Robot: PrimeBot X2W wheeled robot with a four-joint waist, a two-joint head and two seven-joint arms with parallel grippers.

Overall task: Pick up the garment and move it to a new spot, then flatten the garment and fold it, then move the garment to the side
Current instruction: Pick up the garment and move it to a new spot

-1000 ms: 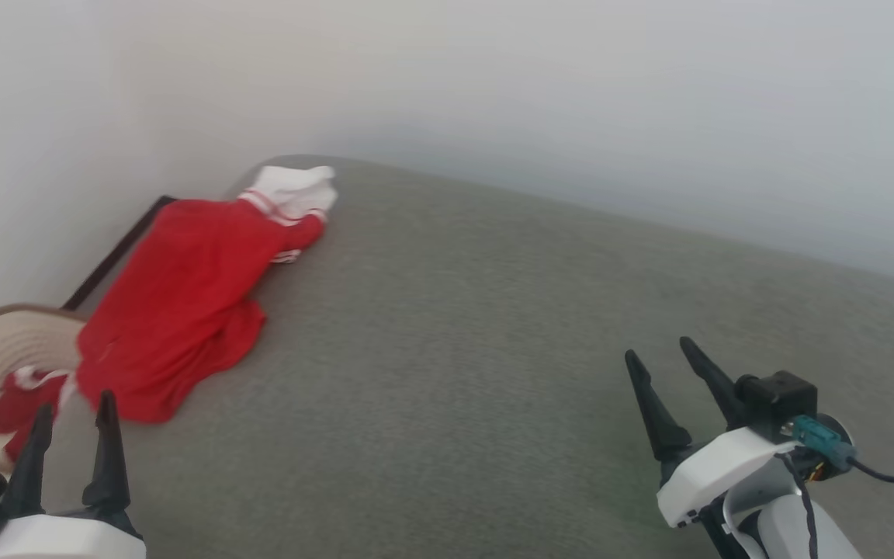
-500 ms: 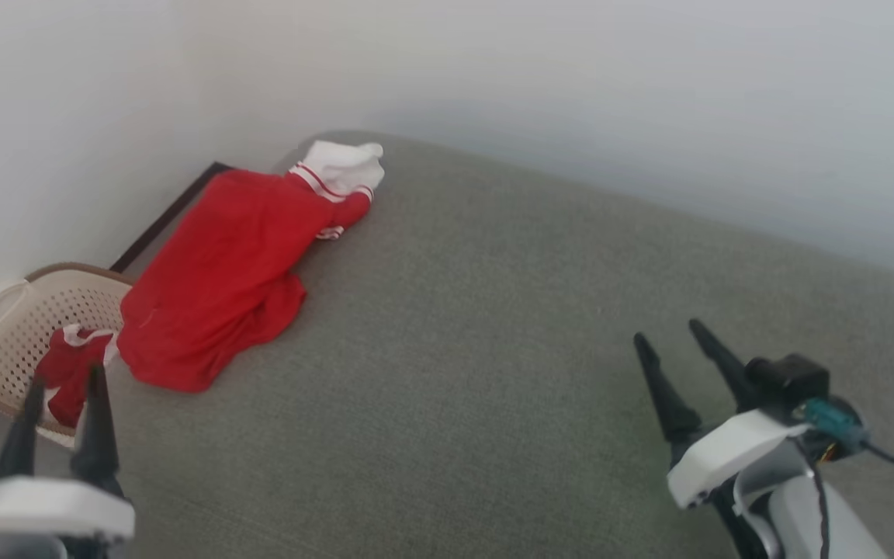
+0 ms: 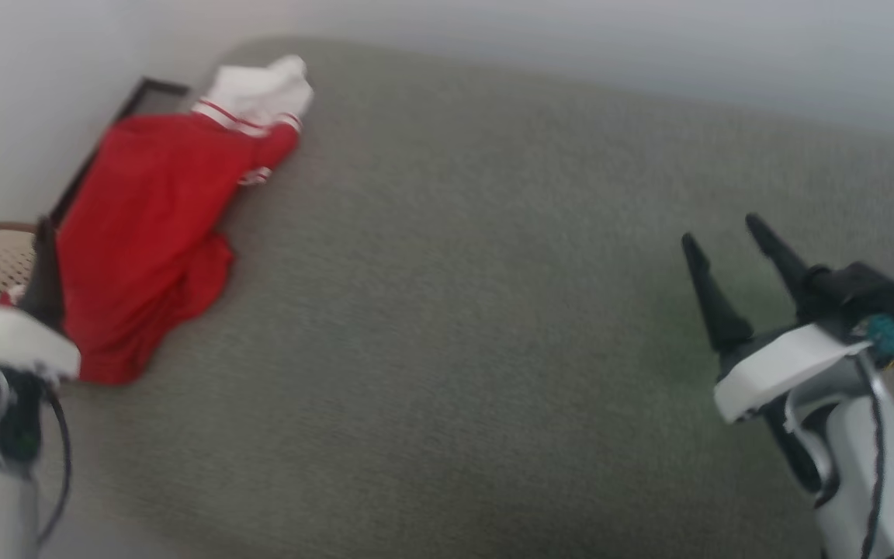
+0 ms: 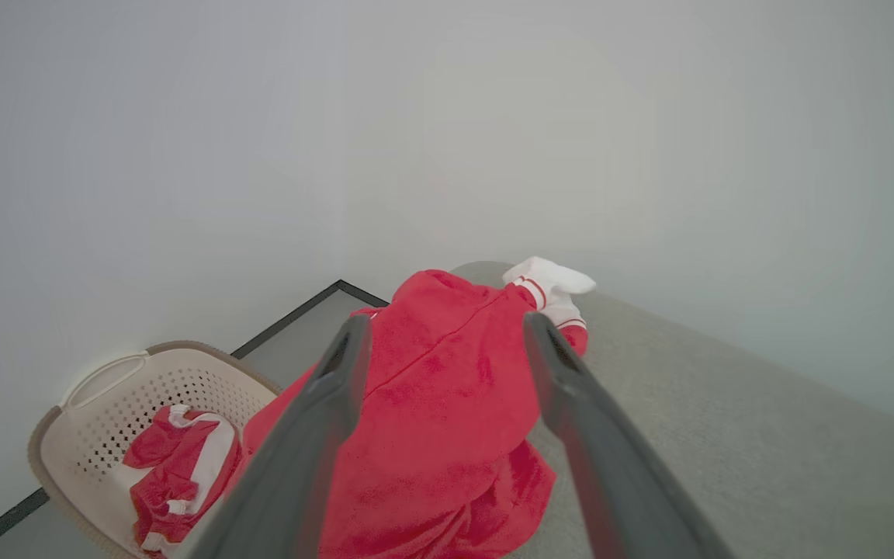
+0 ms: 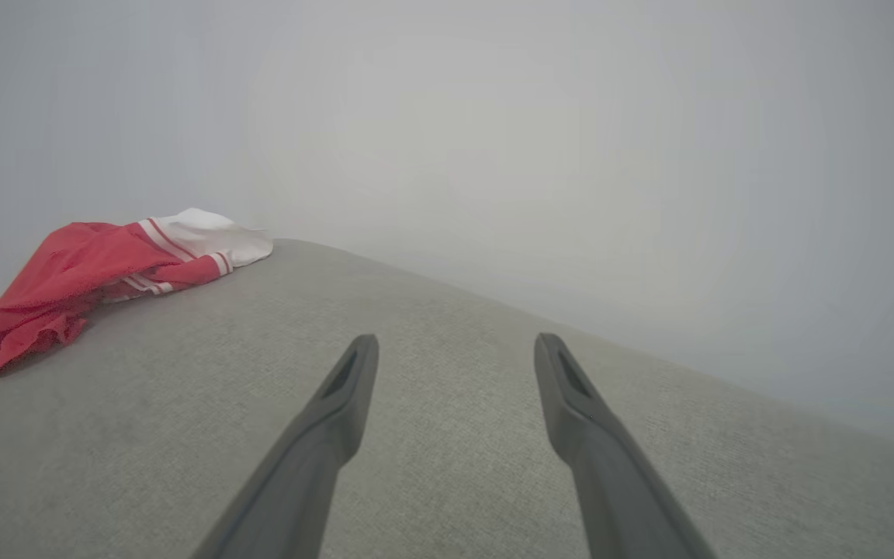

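The garment [image 3: 144, 225], bright red with a white sleeve [image 3: 261, 93] and striped trim, lies crumpled at the far left corner of the grey-green padded table [image 3: 447, 310], its left side draping over the edge. My left gripper [image 3: 16, 241] stands open at the garment's near left edge; in the left wrist view the left gripper [image 4: 447, 320] frames the red garment [image 4: 439, 404] between its fingers, with nothing held. My right gripper [image 3: 720, 231] is open over bare table at the right, far from the garment [image 5: 67, 279]; the right wrist view shows the right gripper [image 5: 456, 341] with nothing between its fingers.
A beige perforated laundry basket [image 4: 105, 388] stands on the floor left of the table, holding another red and white piece of clothing [image 4: 175, 466]. A pale wall runs behind the table's far edge. A dark strip [image 3: 144, 81] lines the floor by the corner.
The head camera has shifted, so the whole picture moved. My left gripper has advanced from below the garment's near end to beside its left edge. Both grippers stay open.
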